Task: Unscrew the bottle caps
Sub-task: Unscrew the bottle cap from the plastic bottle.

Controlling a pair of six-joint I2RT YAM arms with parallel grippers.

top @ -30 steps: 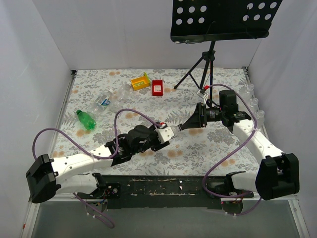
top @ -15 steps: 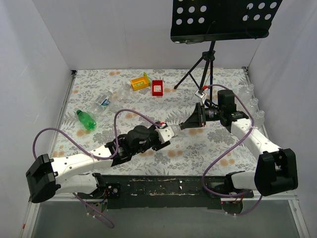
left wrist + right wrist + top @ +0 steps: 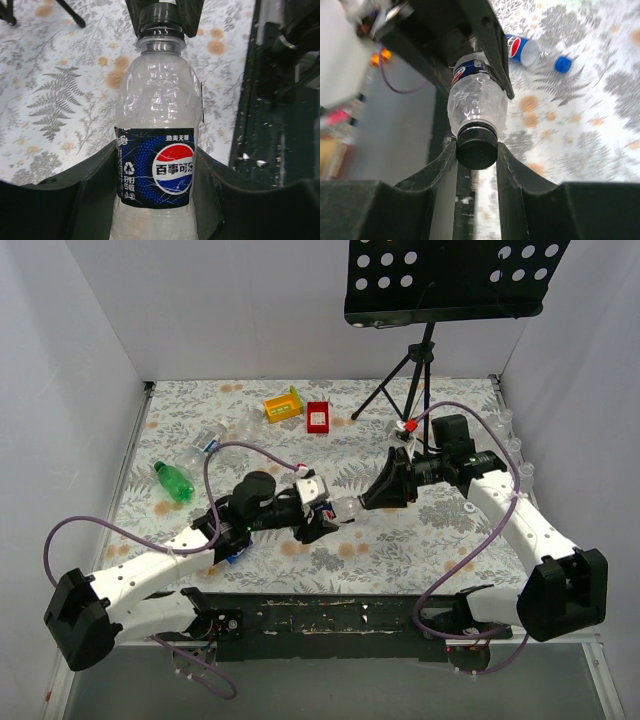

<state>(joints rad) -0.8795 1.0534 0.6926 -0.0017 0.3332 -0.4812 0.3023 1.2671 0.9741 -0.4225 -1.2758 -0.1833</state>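
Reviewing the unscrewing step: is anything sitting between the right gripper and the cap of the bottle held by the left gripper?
Nothing visible. The right gripper has its fingers against both sides of the black cap, with no gap or object between. The left gripper clamps the bottle by its body.
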